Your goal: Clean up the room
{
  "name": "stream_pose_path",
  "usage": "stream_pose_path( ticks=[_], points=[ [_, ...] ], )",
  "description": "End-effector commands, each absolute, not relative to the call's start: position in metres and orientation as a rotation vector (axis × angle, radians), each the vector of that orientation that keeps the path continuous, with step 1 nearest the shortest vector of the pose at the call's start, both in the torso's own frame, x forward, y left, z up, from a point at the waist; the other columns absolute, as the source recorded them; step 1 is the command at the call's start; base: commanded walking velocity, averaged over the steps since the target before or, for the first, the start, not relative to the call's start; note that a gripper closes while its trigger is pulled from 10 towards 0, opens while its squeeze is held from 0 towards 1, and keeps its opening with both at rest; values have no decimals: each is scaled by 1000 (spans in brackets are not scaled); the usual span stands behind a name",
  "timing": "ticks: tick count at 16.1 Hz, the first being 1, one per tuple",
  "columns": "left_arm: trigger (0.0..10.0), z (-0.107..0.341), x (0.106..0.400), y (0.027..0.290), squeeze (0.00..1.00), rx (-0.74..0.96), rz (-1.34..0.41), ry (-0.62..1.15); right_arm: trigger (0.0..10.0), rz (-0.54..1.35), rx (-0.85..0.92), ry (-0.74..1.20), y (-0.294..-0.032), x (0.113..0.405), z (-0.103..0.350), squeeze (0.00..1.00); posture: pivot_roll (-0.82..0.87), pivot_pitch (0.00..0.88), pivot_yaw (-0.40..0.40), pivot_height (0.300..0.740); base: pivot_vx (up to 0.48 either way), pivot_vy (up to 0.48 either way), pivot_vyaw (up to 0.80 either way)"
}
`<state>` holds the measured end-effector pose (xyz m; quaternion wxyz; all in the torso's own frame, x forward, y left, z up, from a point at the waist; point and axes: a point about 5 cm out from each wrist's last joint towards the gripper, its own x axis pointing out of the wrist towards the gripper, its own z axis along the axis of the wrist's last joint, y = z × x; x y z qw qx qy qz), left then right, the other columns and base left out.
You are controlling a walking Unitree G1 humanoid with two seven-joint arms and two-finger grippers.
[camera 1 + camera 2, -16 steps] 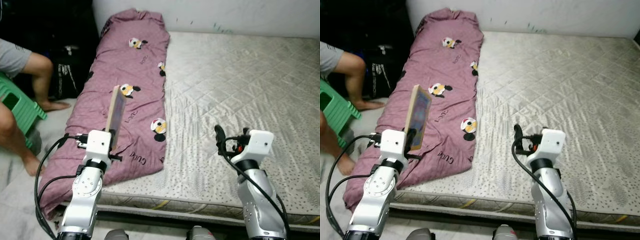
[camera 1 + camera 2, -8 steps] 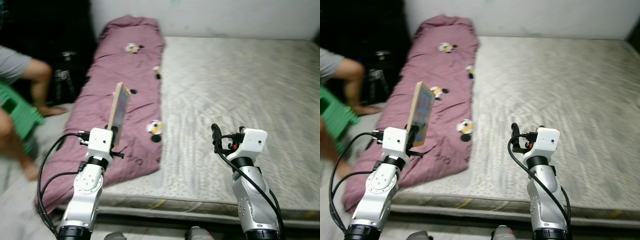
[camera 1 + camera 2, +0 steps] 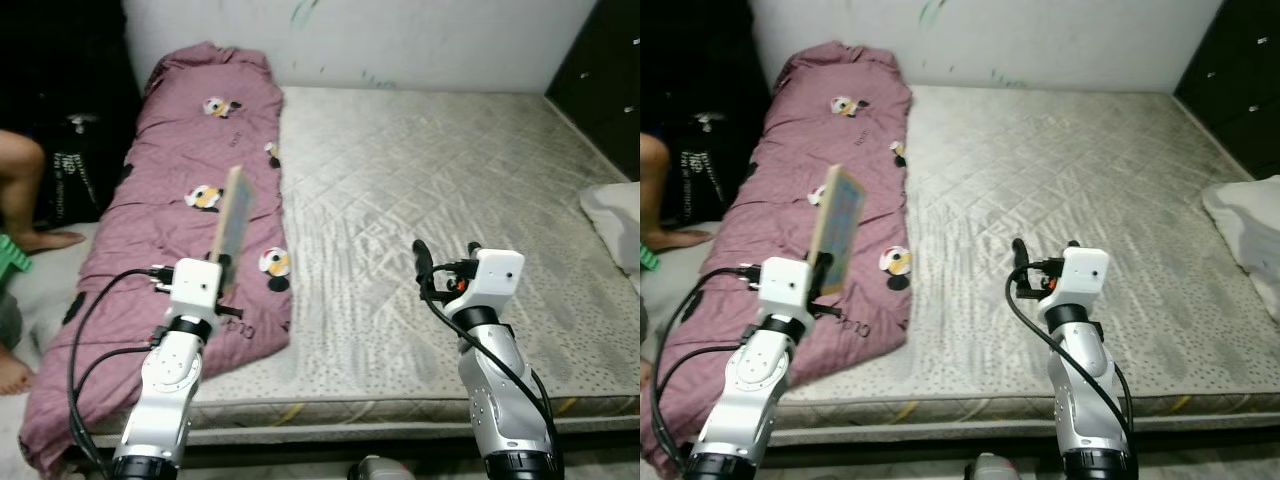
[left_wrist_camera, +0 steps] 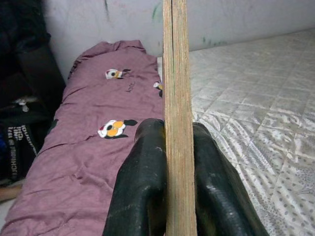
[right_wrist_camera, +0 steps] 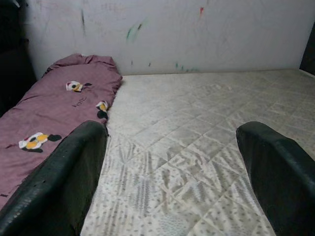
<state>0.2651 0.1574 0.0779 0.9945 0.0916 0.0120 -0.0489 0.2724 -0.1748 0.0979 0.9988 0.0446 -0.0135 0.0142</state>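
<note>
A humanoid robot stands at the foot edge of a bed, holding a thin book upright in its left gripper.

The left gripper [image 4: 178, 196] has its jaws clenched on the book [image 3: 231, 224], which stands on edge, raised above the purple quilt [image 3: 170, 200] near the bed's front left corner. In the left wrist view the two black fingers [image 4: 140, 187] press against both faces of the book. The right gripper [image 5: 172, 172] is raised over the front edge of the bare grey mattress [image 3: 430, 170], jaws released and holding nothing. The quilt, printed with cartoon ducks, lies in a long strip along the bed's left edge. A person's bare leg [image 3: 25, 190] is on the floor left of the bed. A white cloth [image 3: 615, 215] lies at the bed's right edge.
</note>
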Motion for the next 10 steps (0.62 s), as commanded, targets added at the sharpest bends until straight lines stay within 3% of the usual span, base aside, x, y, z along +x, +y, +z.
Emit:
stream_pose_path(
  ticks=[1,10],
  points=[
    [10000,89,267,149,0,166,-117,-41,10000,30,70,-33,-178,272,99,0,-49,0,7,740,0,-304,0],
    [10000,87,264,146,0,155,-129,-33,10000,46,41,-10,-179,268,94,0,-37,2,-13,740,0,-304,0]
  ],
)
